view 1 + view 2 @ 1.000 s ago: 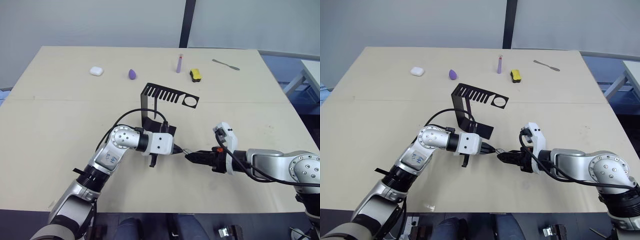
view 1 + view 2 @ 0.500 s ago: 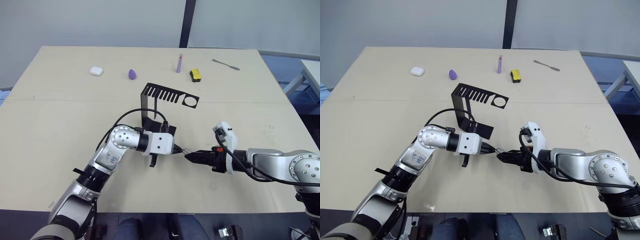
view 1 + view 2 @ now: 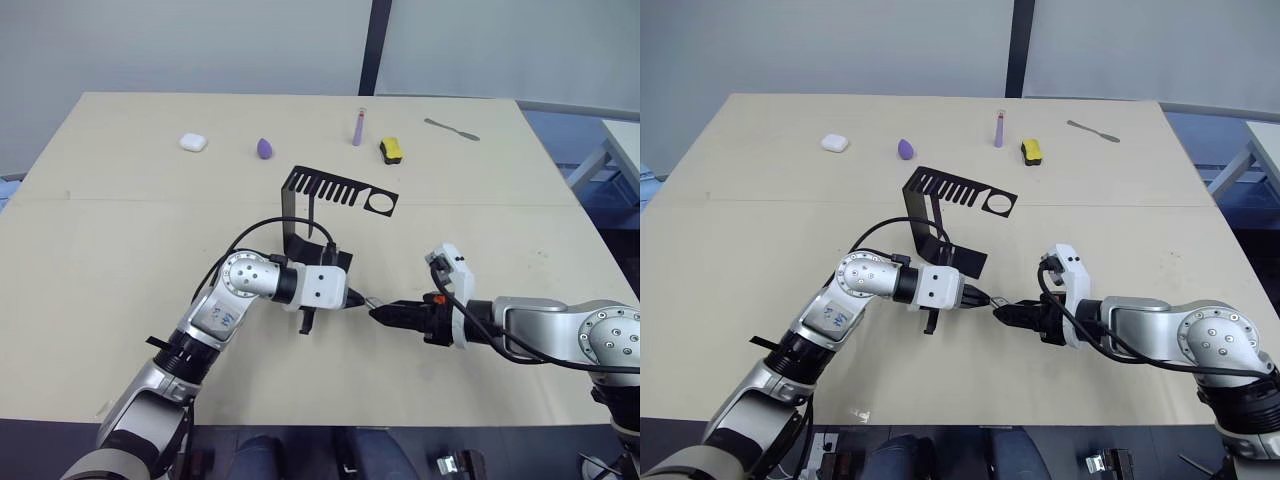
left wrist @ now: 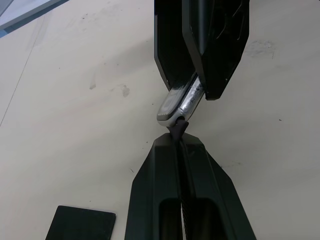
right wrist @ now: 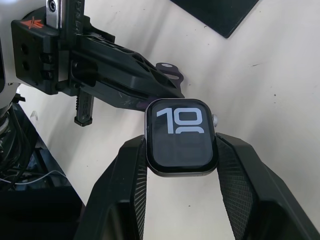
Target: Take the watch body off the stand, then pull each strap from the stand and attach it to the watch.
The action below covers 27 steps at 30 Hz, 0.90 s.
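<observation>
**Two grippers meet over the desk, one with the watch body, one with a strap**

A beige desk [image 3: 100,230] carries everything. Toward its near edge, around the middle, the two robot grippers point at each other, tip to tip.

The right gripper [image 5: 181,150] has its two black fingers clamped on the sides of the watch body [image 5: 181,137], a rounded-square silver case whose black screen shows the digits "10". The case is held above the desk surface.

The left gripper [image 4: 179,146] has its fingers pressed together on a thin dark purple strap [image 4: 177,129]. The strap's end sticks out past the fingertips and touches the edge of the watch body.

Just behind the left gripper stands the black stand [image 3: 300,215], roughly at the desk's centre, with its comb-slotted top arm and round hole reaching toward the right edge. A thin dark strip hangs down from the slotted arm; I cannot tell for certain that it is the second strap.

Along the far edge lie, from left to right, a white earbud case [image 3: 193,142], a purple egg-shaped sponge [image 3: 264,148], an upright lilac tube [image 3: 357,128], a yellow-and-black block [image 3: 391,150] and a small metal spatula [image 3: 451,129].
</observation>
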Available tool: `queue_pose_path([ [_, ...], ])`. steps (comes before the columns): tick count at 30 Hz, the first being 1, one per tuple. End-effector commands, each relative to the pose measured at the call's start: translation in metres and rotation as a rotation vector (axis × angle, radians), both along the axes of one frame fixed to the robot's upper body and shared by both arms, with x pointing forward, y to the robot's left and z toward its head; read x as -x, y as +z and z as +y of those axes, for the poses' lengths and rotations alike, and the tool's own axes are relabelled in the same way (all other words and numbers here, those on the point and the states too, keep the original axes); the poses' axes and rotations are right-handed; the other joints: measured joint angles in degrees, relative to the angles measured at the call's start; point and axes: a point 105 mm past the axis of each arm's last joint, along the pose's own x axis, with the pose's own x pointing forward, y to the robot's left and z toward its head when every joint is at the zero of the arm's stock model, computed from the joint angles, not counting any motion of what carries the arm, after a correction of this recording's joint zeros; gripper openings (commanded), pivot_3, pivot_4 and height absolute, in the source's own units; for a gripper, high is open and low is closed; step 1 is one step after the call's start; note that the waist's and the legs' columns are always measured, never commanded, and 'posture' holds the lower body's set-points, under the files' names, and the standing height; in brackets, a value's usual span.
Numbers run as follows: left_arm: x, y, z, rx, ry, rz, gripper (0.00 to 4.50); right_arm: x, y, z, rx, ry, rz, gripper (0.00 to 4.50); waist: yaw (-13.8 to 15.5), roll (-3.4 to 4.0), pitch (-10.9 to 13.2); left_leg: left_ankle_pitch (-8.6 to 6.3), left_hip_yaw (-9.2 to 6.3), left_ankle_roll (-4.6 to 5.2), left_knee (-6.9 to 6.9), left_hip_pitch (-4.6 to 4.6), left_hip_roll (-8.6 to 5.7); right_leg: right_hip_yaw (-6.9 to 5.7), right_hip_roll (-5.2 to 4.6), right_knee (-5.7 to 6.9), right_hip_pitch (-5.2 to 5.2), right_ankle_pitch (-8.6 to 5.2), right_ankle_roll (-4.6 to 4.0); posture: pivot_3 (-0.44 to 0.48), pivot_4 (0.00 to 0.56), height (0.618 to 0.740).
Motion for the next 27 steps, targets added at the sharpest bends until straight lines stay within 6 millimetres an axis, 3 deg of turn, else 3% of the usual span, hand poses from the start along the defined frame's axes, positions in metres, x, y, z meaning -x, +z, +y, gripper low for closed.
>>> queue_pose_path([
  [1,0.0071,0.0110,-0.0153,0.033,-0.057,-0.043,0.00,0.0181,0.0142,0.0209,-0.076,0.133,-0.029,1.51,0.00,0.00,0.00,0.00,0.00,0.00,0.00,0.00,0.00,0.00,0.00,0.00,0.00,0.00,0.00,0.000,0.150,0.740],
  [27,0.0068,0.0112,-0.0168,0.034,-0.059,-0.044,0.00,0.0157,0.0141,0.0190,-0.071,0.120,-0.030,1.51,0.00,0.00,0.00,0.00,0.00,0.00,0.00,0.00,0.00,0.00,0.00,0.00,0.00,0.00,0.00,0.000,0.150,0.740],
])
